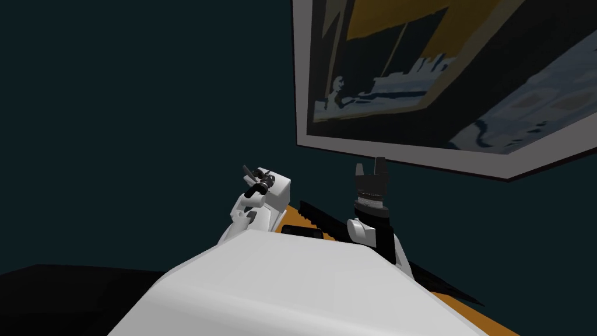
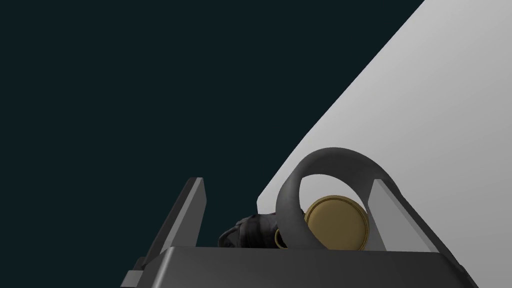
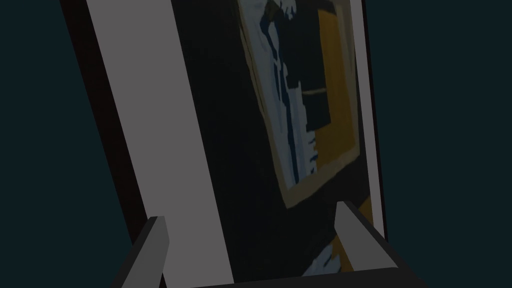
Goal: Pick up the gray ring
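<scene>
Dark teal wall (image 1: 146, 116), framed picture (image 1: 443, 76) at 1 o'clock. Left hand (image 2: 289, 181) fingers apart, gray ring (image 2: 340, 160) between them against one finger, gold disc (image 2: 336, 222) showing through it. Right hand (image 1: 371, 166) at its 3 o'clock, fingers apart.

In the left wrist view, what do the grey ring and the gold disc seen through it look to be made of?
The ring looks matte dark grey, smooth and without glints: rubber, plastic or dull metal, the render leaves it open. The disc looks like brass: golden-tan face with a soft sheen and a thin rim line, probably metal.
</scene>
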Available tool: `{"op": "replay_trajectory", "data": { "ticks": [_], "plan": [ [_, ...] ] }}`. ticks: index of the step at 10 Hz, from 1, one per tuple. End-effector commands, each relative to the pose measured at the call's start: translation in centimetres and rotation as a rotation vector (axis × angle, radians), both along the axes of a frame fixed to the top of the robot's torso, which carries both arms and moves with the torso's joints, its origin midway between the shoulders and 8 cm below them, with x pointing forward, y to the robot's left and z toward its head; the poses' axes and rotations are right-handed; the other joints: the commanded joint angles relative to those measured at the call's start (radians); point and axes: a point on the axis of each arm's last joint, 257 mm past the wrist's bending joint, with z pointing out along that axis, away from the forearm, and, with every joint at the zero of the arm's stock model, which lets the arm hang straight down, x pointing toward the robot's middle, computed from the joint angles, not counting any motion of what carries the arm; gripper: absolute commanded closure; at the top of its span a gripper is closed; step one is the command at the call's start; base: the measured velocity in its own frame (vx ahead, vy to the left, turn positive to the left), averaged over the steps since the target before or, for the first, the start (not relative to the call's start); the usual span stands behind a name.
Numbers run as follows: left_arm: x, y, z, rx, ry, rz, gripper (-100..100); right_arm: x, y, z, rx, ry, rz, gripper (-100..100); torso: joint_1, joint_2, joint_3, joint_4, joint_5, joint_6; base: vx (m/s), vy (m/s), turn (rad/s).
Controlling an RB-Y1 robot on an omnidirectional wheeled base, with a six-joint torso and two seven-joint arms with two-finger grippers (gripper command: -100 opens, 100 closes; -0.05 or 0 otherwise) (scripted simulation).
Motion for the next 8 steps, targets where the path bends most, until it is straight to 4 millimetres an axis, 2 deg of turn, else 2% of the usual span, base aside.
{"op": "replay_trajectory", "data": {
  "ticks": [1,2,3,4,5,7,8],
  "plan": [
    [-0.1,0.5,-0.4,-0.009,0.034,0.013,-100,0.0,0.0,0.0,0.0,0.0,0.0,0,0.0,0.0,0.0,0.0,0.0,0.0,-0.013,-0.035,-0.01],
    [-0.1,0.5,-0.6,-0.01,0.041,0.014,-100,0.0,0.0,0.0,0.0,0.0,0.0,0,0.0,0.0,0.0,0.0,0.0,0.0,-0.004,-0.017,0.002],
    [0.2,1.5,0.0,-0.023,0.051,0.033,-100,0.0,0.0,0.0,0.0,0.0,0.0,0,0.001,-0.001,0.0,0.0,0.0,0.0,-0.006,-0.033,-0.03],
    [0.0,1.5,-0.6,-0.024,0.073,0.036,-100,0.0,0.0,0.0,0.0,0.0,0.0,0,0.001,-0.001,0.0,0.0,0.0,0.0,-0.009,-0.034,-0.013],
    [0.5,2.5,0.3,-0.039,0.07,0.055,-100,0.0,0.0,0.0,0.0,0.0,0.0,0,0.0,-0.001,0.0,0.0,0.0,0.0,-0.015,-0.044,-0.03],
    [0.1,2.6,-0.7,-0.041,0.112,0.06,-100,0.0,0.0,0.0,0.0,0.0,0.0,0,0.0,0.0,0.0,0.0,0.0,0.0,-0.006,-0.024,-0.005],
    [0.4,3.6,0.0,-0.057,0.118,0.081,-100,0.0,0.0,0.0,0.0,0.0,0.0,0,0.001,-0.001,0.0,0.0,0.0,0.0,-0.003,-0.028,-0.034]
  ]
}}
